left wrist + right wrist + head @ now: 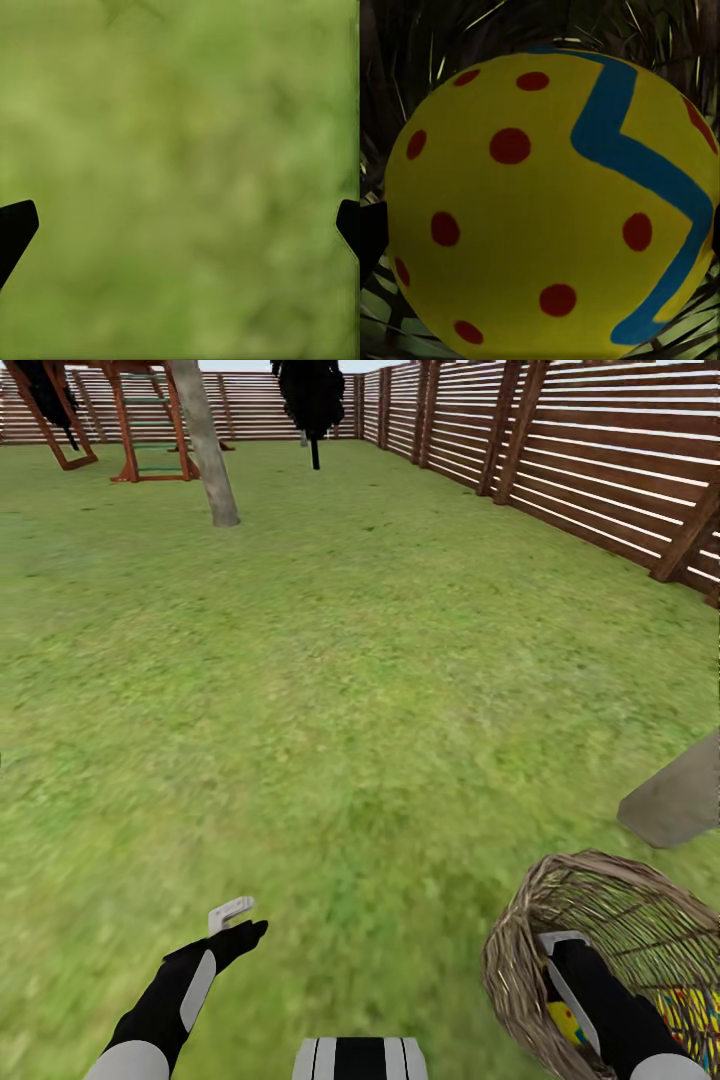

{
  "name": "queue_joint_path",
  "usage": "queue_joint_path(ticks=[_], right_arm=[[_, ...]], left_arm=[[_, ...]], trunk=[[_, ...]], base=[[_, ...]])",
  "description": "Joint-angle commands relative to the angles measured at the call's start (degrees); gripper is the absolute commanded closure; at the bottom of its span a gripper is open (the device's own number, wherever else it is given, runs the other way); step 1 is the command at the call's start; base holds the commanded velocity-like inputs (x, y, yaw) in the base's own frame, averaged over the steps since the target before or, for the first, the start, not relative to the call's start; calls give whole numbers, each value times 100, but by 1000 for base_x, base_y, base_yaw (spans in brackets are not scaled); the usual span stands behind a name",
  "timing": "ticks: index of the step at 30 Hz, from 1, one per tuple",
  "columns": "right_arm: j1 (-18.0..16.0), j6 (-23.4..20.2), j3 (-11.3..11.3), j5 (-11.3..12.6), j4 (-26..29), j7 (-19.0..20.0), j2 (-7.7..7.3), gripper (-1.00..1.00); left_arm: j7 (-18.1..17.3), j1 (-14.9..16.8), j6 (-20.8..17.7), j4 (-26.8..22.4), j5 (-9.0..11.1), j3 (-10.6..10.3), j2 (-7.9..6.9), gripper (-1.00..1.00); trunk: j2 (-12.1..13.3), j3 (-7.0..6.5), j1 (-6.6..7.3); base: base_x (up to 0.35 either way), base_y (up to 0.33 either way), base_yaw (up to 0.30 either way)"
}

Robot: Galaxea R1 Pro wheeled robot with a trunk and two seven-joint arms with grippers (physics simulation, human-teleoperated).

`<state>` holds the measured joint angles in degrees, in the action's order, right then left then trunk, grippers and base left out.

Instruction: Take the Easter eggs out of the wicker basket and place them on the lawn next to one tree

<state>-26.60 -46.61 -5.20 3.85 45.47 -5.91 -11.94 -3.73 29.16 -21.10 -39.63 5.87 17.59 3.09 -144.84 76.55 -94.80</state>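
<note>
A yellow egg [547,199] sits deep in the wicker basket [560,910], squarely between the right gripper's [547,225] spread fingers, apparently lined up for a grasp not yet made. The left gripper [180,217] hangs open over bare lawn [350,660], 1 tree trunk [680,795] nearby.

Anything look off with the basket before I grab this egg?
No: the wicker basket is upright on the lawn, mouth facing up. The right arm reaches inside, an Easter egg close between its fingertips. Nothing looks spilled onto the grass.
</note>
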Motion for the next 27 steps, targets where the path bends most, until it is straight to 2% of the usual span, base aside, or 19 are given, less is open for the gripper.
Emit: queue_joint_path(ticks=[1,9,27], right_arm=[[-3,-24,-32,46,6,-40,-9,100],[-4,-24,-33,39,-11,-53,-2,100],[-4,-22,-33,46,-133,-45,7,100]], left_arm=[[-22,2,-43,-10,44,36,16,-100],[-19,2,-40,-8,37,35,93,-100],[-13,2,-43,-7,37,43,88,-100]], trunk=[[0,-19,3],[11,-196,24],[35,-595,70]], base=[[0,0,0],[0,0,-150],[0,0,-12]])
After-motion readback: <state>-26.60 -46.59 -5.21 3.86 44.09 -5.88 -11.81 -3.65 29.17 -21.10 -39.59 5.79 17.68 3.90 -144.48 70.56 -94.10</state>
